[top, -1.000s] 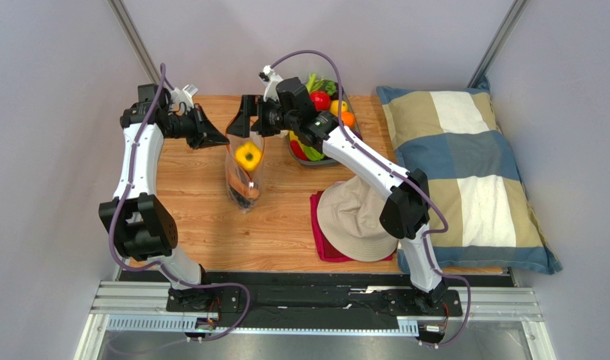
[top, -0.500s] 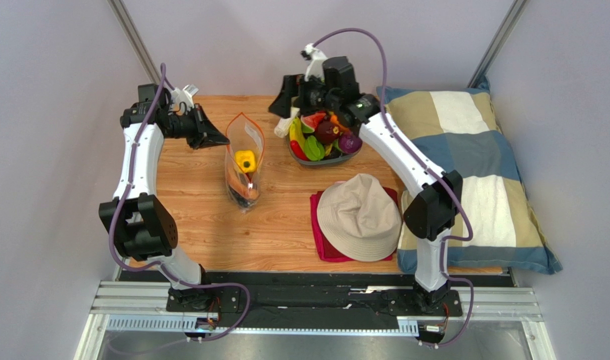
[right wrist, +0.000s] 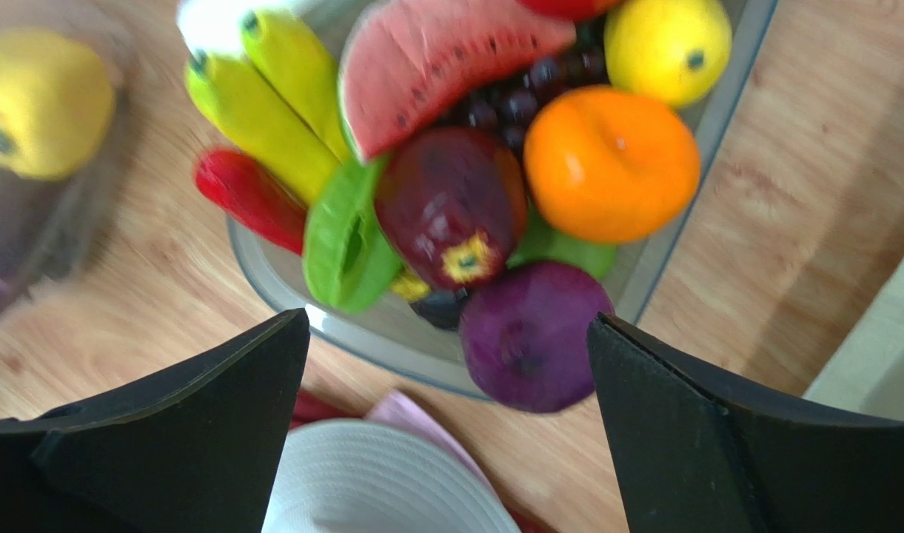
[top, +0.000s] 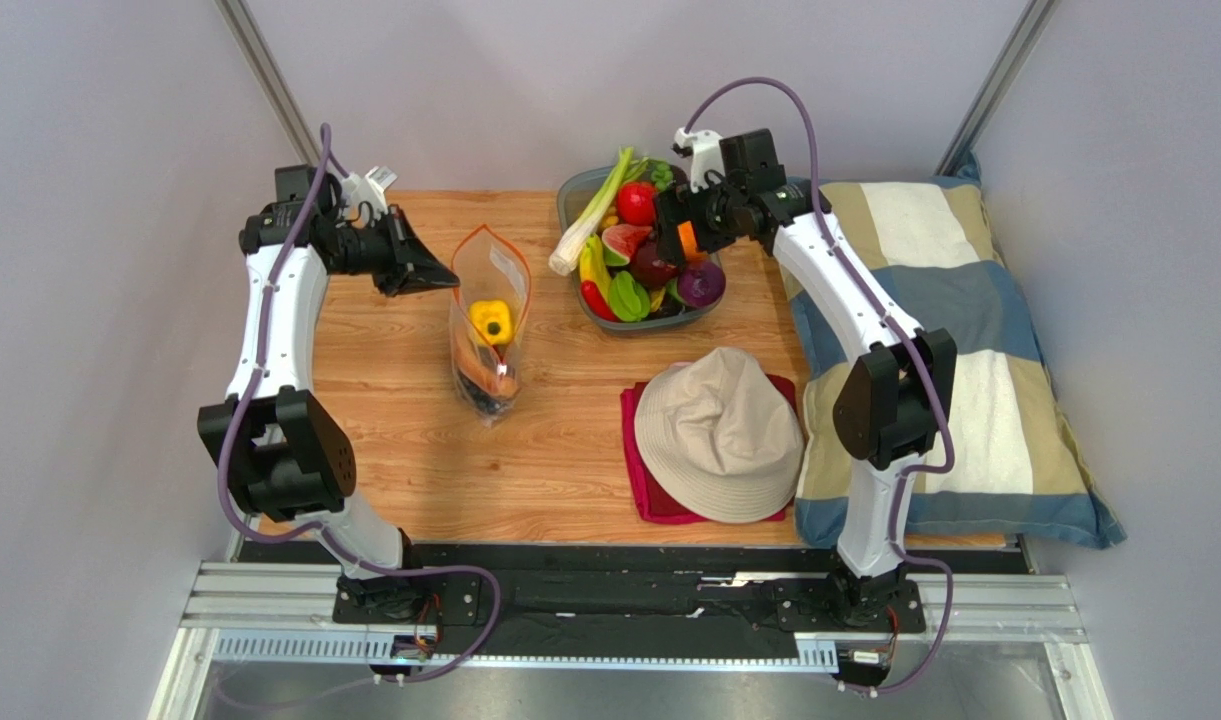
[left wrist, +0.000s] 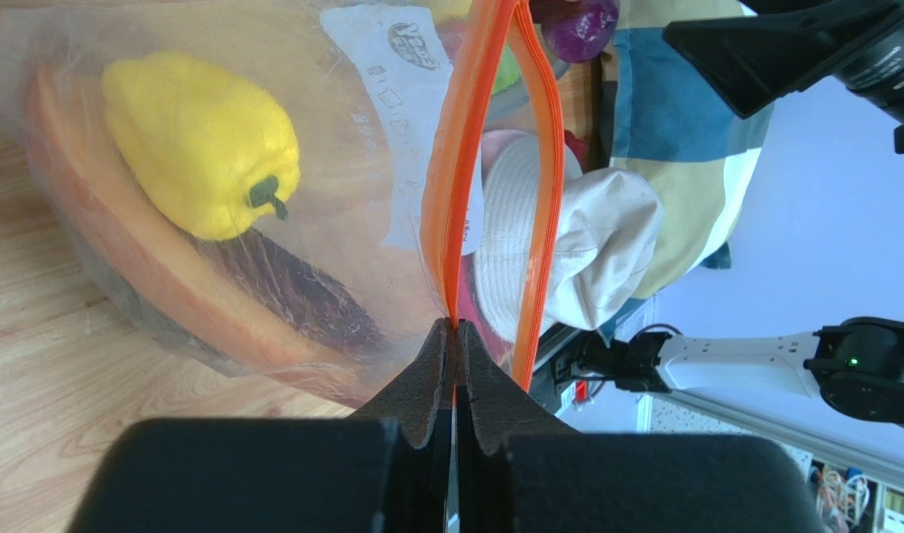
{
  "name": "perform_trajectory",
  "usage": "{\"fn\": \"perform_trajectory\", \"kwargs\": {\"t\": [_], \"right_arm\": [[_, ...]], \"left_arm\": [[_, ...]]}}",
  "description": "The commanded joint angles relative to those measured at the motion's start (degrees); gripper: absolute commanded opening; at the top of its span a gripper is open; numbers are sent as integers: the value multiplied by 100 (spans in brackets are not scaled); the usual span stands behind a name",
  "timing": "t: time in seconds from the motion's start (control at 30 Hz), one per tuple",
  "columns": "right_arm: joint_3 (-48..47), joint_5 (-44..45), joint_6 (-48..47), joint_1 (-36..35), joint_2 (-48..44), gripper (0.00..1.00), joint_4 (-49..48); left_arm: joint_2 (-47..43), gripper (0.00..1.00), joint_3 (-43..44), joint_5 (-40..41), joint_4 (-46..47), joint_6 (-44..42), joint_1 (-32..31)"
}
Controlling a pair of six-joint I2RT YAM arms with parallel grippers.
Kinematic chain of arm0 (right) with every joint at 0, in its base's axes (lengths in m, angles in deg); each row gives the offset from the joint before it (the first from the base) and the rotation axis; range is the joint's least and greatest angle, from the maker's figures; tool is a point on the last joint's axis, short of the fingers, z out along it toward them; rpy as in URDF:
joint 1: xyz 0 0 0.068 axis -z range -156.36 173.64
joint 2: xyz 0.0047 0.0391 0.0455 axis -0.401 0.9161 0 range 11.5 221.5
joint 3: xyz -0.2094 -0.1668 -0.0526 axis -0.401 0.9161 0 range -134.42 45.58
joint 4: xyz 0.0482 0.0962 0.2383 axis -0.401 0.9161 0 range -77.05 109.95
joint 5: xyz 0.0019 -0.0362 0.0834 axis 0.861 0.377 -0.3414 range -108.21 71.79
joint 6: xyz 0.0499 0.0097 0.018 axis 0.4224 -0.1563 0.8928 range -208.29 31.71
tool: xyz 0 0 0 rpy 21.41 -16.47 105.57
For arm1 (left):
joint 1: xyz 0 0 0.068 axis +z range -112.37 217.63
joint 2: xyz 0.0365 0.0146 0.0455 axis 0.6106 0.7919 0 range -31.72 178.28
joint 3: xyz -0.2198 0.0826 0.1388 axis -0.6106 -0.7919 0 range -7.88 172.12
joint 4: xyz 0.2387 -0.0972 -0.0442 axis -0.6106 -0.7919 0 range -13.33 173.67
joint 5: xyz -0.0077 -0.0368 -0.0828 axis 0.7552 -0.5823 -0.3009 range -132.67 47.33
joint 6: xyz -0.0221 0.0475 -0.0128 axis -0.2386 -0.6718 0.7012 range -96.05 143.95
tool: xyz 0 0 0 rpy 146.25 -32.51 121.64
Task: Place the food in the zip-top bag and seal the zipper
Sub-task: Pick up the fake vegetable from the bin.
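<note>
The right tool (right wrist: 447,322) hovers over the food (right wrist: 456,211) heaped in the grey bowl (right wrist: 261,272) with its fingers spread wide and nothing between them, so the step looks like choosing the next piece. The purple onion (right wrist: 528,333) at the bowl's edge has free sides and seems the easiest pick: drop straight, straddle it and close gently, since round pieces may roll. The left tool (left wrist: 454,339) is pinched on the orange zipper (left wrist: 454,167) and holds the bag (top: 489,323) upright on the table (top: 556,450), mouth open, a yellow pepper (left wrist: 200,144) inside. The dark piece under the pepper is hard to identify, the bowl's lower pieces are covered, and the left wrist view cuts off the bag's far end.
</note>
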Motion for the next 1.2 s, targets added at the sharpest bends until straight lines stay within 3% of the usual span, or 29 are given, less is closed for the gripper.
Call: {"fn": "perform_trajectory", "kwargs": {"t": [0.0, 0.17, 0.4, 0.87, 0.97, 1.17], "right_arm": [[430, 195, -820, 161, -424, 100, 498], [625, 345, -944, 153, -276, 100, 542], [159, 775, -1014, 144, 348, 100, 674], [159, 767, -1023, 127, 806, 100, 665], [194, 784, -1006, 144, 771, 96, 656], [370, 758, -918, 144, 349, 76, 647]], "left_arm": [[-8, 0, 255, -112, 12, -91, -6], [-8, 0, 255, -120, 3, -99, 2], [18, 0, 317, -94, -93, -161, -6], [9, 0, 308, -59, -173, -205, -6], [9, 0, 299, -59, -199, -231, -6], [-35, 0, 273, -59, -217, -275, -6]]}}
